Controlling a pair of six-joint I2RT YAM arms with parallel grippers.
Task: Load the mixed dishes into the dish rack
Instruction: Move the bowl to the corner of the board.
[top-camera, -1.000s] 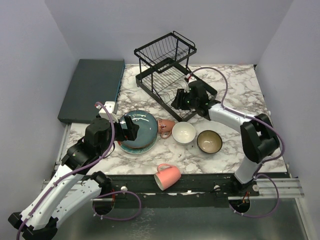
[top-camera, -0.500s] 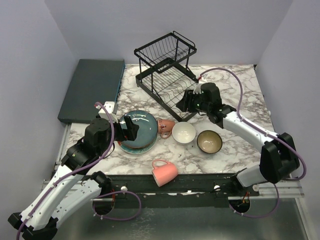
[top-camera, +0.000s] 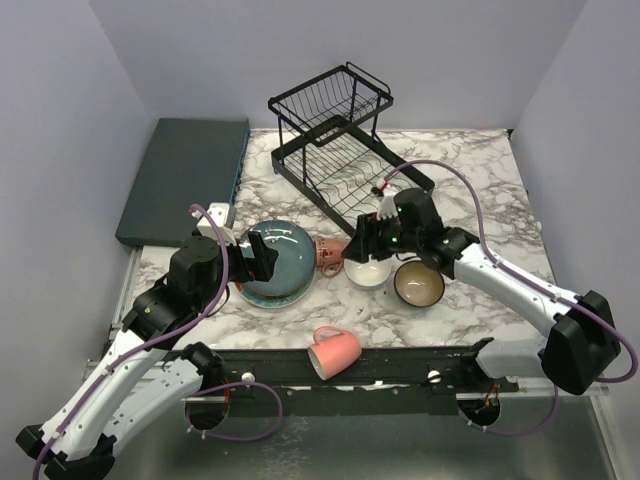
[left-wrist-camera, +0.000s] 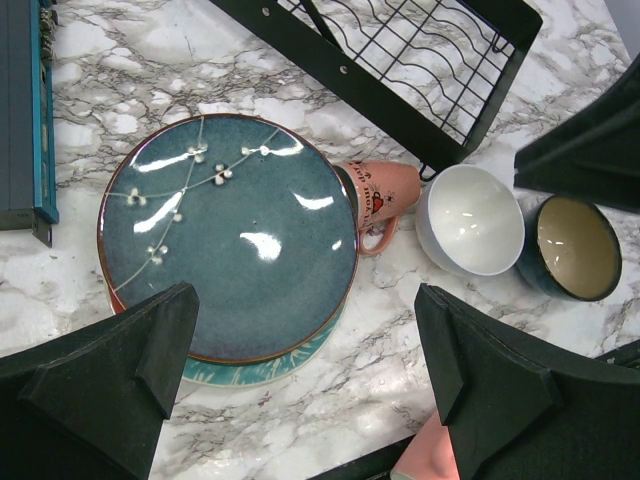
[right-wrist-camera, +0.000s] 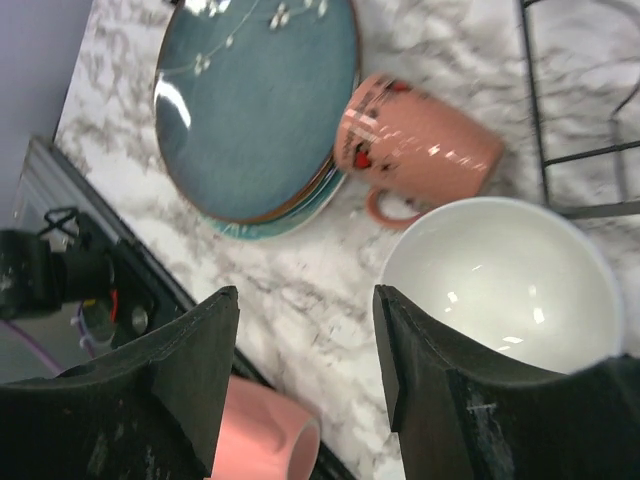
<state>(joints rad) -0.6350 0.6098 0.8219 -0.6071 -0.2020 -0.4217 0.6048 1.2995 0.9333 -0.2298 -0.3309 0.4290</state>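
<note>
Right gripper (top-camera: 360, 245), jaws spread and empty, hangs over the near-left rim of the white bowl (top-camera: 368, 272). Wrist view: the bowl lies beyond the right finger, not between the jaws. Dish rack (top-camera: 312, 195) stands behind the bowl. Right arm is nearer.

1. Black wire two-tier dish rack (top-camera: 333, 135): upright, beyond the right gripper (top-camera: 362, 246).
2. Teal-topped round plate stack (left-wrist-camera: 228, 235), with a salmon ceramic mug (right-wrist-camera: 420, 150) lying beside it: left.
3. White bowl (right-wrist-camera: 500, 285) beneath, dark cream-lined bowl (left-wrist-camera: 577, 247) right: both upright.
4. Pink mug (top-camera: 335, 350): on its side, nearer the bases.
</note>
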